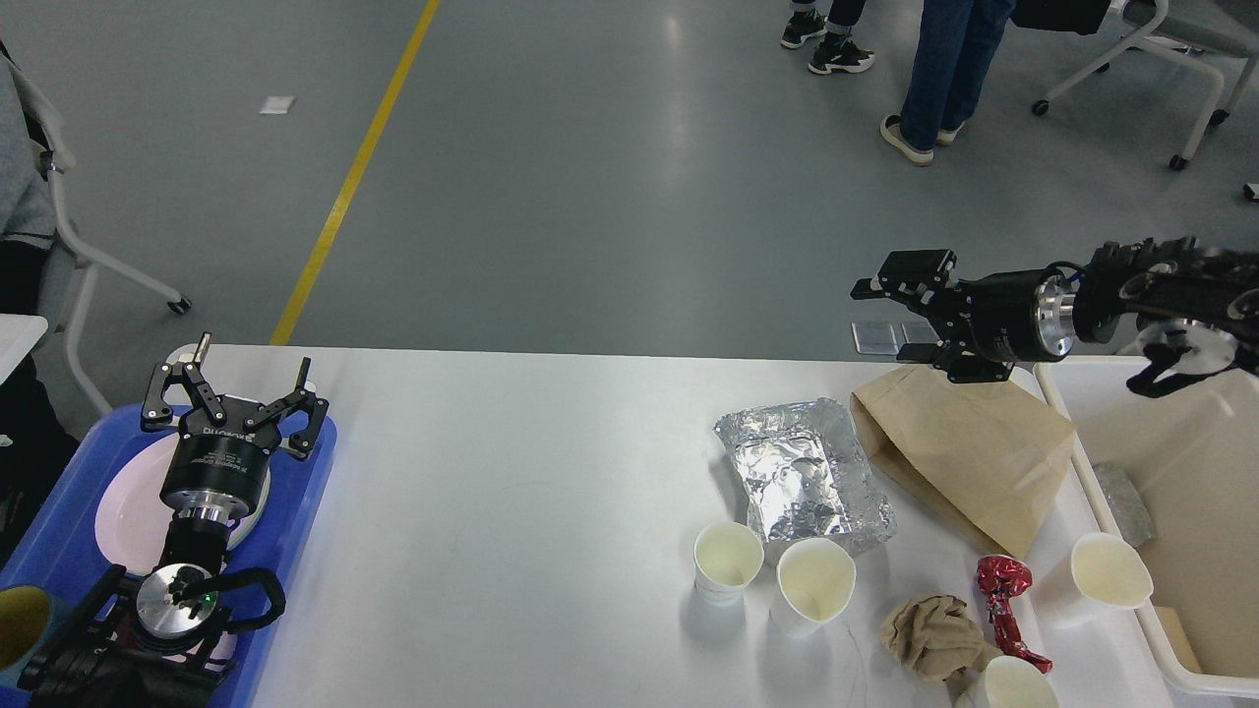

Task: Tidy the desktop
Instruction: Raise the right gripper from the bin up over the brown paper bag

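The wide middle of the white rectangular desk (511,492), between the blue plastic tray (295,501) and the crumpled silver foil container (802,472), lies bare and open to a gripper. The right part is crowded: brown paper bag (969,457) touching the foil container's right edge; two white paper cups (728,560) (814,582) side by side at its near edge; crumpled tan napkin (929,637), red foil wrapper (1001,595) and two further white paper cups (1097,580) (1013,683) packed close beside the cream plastic bin (1067,433). The black left gripper (228,398) stands over the tray.
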Action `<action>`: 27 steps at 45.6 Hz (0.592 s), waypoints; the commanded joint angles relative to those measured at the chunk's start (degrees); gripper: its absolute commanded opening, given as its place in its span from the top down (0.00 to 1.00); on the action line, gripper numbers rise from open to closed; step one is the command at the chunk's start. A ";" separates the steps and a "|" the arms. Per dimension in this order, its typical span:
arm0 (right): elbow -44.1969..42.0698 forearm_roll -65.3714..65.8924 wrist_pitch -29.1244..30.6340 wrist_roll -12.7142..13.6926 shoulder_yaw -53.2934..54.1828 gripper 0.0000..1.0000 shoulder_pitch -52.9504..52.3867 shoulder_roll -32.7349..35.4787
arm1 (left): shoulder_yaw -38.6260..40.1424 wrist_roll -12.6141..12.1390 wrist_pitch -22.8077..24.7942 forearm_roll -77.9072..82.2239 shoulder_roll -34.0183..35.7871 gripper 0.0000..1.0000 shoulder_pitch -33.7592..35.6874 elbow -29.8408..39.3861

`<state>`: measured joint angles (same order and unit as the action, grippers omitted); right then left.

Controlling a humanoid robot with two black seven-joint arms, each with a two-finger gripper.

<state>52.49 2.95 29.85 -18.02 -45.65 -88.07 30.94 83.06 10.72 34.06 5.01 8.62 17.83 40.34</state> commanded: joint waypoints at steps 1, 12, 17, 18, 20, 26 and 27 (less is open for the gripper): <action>1.38 -0.05 7.49 -0.09 -17.00 0.00 -12.98 -6.67 | 0.00 -0.08 -0.04 0.00 -0.01 0.04 0.01 0.00; 9.72 0.30 13.39 3.42 -25.19 0.00 -27.32 -19.78 | 0.00 0.00 -0.04 0.00 -0.01 0.04 -0.08 0.00; 18.51 0.04 12.52 13.42 -25.20 0.00 -34.26 -20.92 | 0.00 0.00 -0.04 0.00 -0.01 0.04 0.01 0.00; 20.35 -0.05 12.25 15.80 -25.02 0.00 -35.67 -21.19 | 0.00 0.00 -0.04 0.00 -0.01 0.04 0.01 0.00; 23.61 -0.14 11.90 20.37 -24.76 0.00 -38.13 -21.71 | 0.00 0.00 -0.04 0.00 -0.09 0.04 0.01 0.00; 33.19 -0.14 10.76 28.38 -23.35 0.00 -45.07 -21.72 | 0.00 0.00 -0.04 0.00 -0.09 0.04 0.01 0.00; 34.68 -0.14 10.84 29.09 -23.26 0.00 -46.30 -21.45 | 0.00 -0.08 -0.04 0.00 -0.01 0.04 0.01 0.00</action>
<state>79.37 2.84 41.19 5.27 -69.83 -128.44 9.18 83.06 10.72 34.04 5.01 8.60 17.79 40.34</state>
